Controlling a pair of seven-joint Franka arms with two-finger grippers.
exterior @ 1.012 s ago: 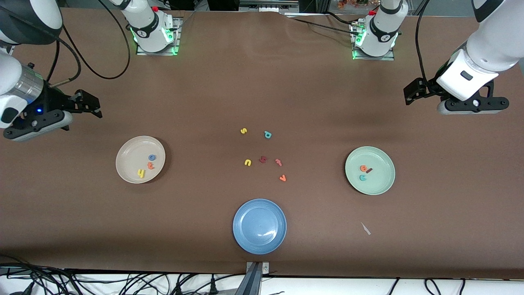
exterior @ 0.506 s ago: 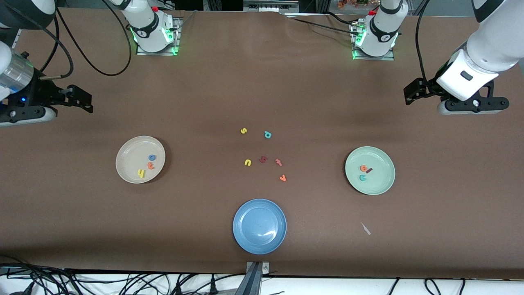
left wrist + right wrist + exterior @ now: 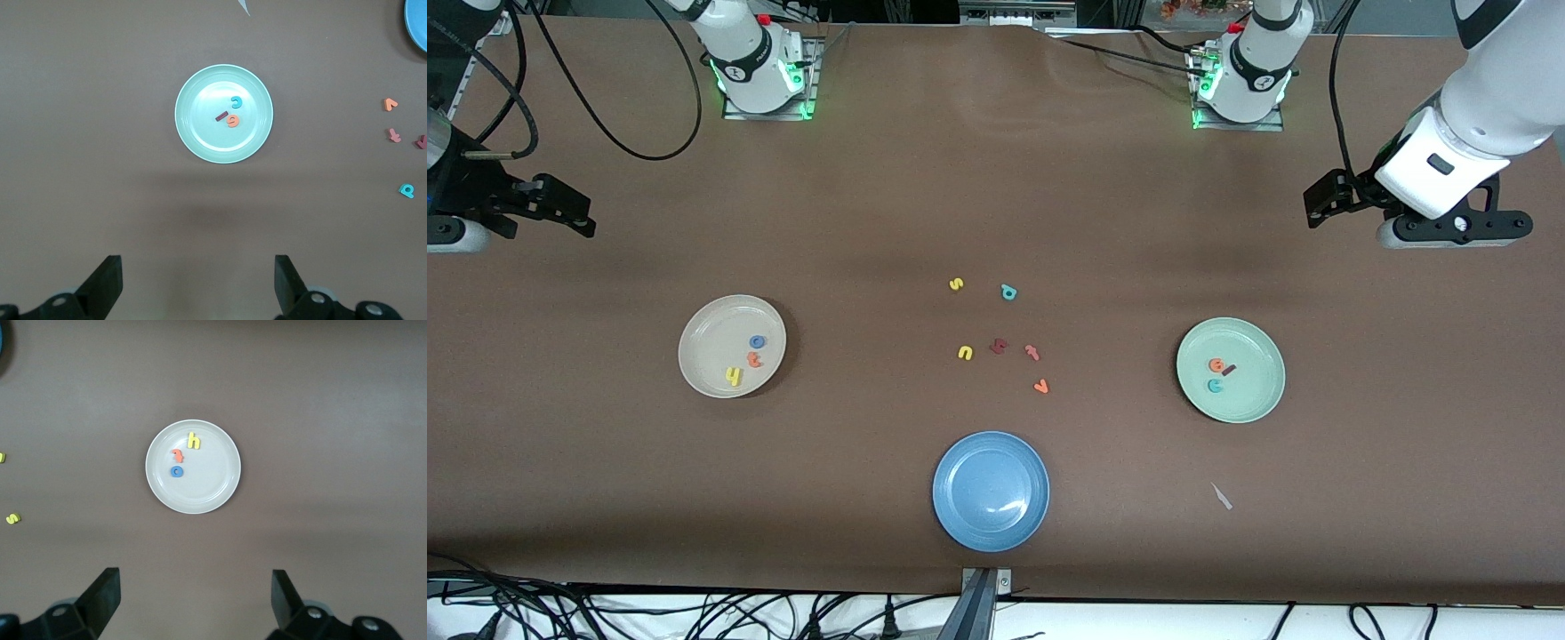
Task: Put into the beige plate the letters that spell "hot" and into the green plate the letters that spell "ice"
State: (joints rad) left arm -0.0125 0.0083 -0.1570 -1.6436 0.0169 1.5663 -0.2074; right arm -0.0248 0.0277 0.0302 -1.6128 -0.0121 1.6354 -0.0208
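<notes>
Letters h (image 3: 734, 376), o (image 3: 757, 341), t (image 3: 754, 359) lie in beige plate (image 3: 698, 351), below right tool (image 3: 193, 600), jaws wide, empty. Letters i (image 3: 1229, 368), c (image 3: 1215, 385), e (image 3: 1216, 364) lie in green plate (image 3: 1258, 396), below left tool (image 3: 198, 283), jaws wide, empty. Sorting looks complete; park both tools clear of plates, don't disturb tabletop (image 3: 996, 196) strays.

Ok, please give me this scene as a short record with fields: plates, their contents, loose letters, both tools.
beige plate: yellow h, blue o, orange t
green plate: orange e, dark red i, teal c
blue plate: nothing in it
loose letters: six, mid-table
left tool: open, holds nothing
right tool: open, holds nothing
</notes>
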